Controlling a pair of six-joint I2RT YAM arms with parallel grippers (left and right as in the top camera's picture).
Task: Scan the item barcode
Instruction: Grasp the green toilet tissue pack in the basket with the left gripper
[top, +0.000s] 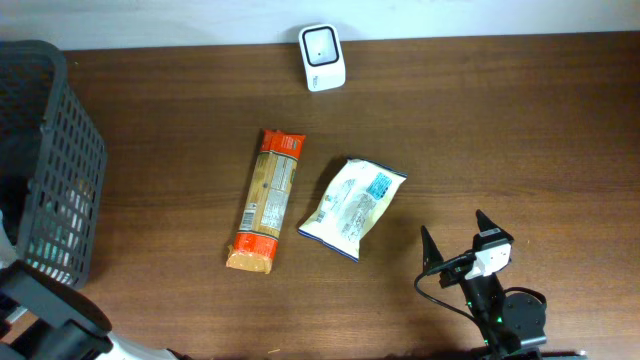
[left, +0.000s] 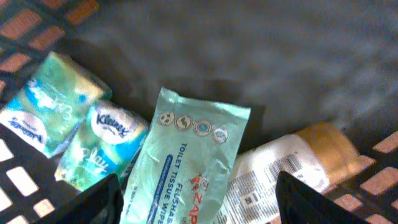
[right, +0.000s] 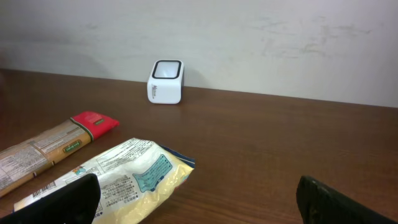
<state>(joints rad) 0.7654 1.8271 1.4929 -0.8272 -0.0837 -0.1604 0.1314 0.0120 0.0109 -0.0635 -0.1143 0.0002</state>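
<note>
My left gripper (left: 198, 190) is down inside the dark basket (top: 62, 150), jaws apart on either side of a pale green flushable-wipes pack (left: 186, 162); its fingers do not press the pack. Beside the pack lie tissue packs (left: 93, 140) and a white bottle with a printed barcode label (left: 280, 168). The white scanner (top: 322, 57) stands at the table's far edge. My right gripper (top: 458, 240) hovers open and empty near the front, just right of a white and yellow bag (top: 350, 205).
A long pasta packet (top: 266, 200) with orange ends lies left of the bag. In the right wrist view the scanner (right: 165, 82) stands by the wall beyond the bag (right: 118, 177) and the packet (right: 50, 149). The basket occupies the table's left edge.
</note>
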